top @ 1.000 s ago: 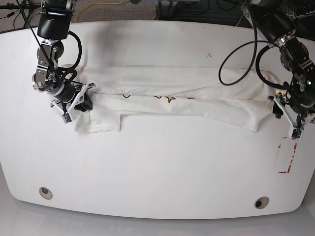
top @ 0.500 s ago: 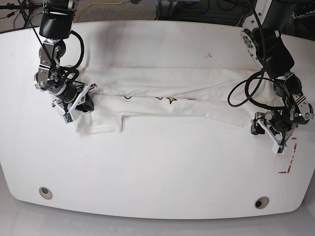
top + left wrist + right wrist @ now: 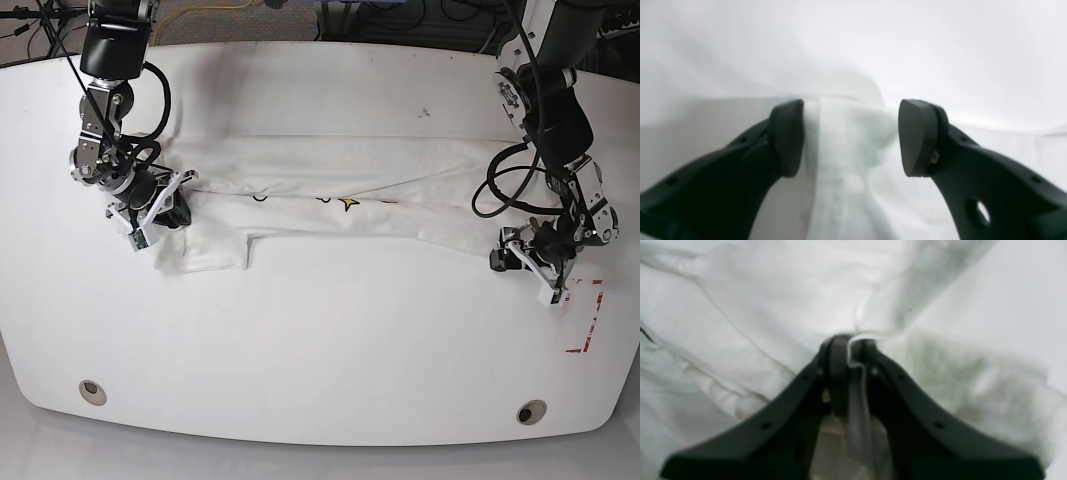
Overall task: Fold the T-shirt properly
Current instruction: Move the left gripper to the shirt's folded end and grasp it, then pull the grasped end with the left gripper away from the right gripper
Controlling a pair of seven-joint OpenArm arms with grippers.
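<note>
We see the T-shirt [image 3: 350, 195] lying as a long, narrow band across the middle of the white surface [image 3: 320, 340], already folded lengthwise, with a bit of yellow print showing along the fold near the frame's centre and a flap of fabric hanging down at lower left. Our right gripper [image 3: 152, 212], at the left of the base view, has its fingers closed on the shirt's edge; the right wrist view shows a thin ridge of white cloth [image 3: 857, 336] pinched between the two black fingers [image 3: 836, 366], and this hold looks the same as a second ago. What has changed is on the other side: our left gripper [image 3: 528, 262], at the right of the base view, stood off the shirt's end near the red tape marks [image 3: 585, 320] a second ago and has since swung inward and down to the lower right corner of the band. Its fingers [image 3: 786, 136] stand open, with a fold of fabric [image 3: 846, 140] lying between them and the cloth touching the left-hand finger; nothing is gripped yet. We judge that the left arm is now set to close on that corner, so that both ends are held and the band can be folded across its length.
</note>
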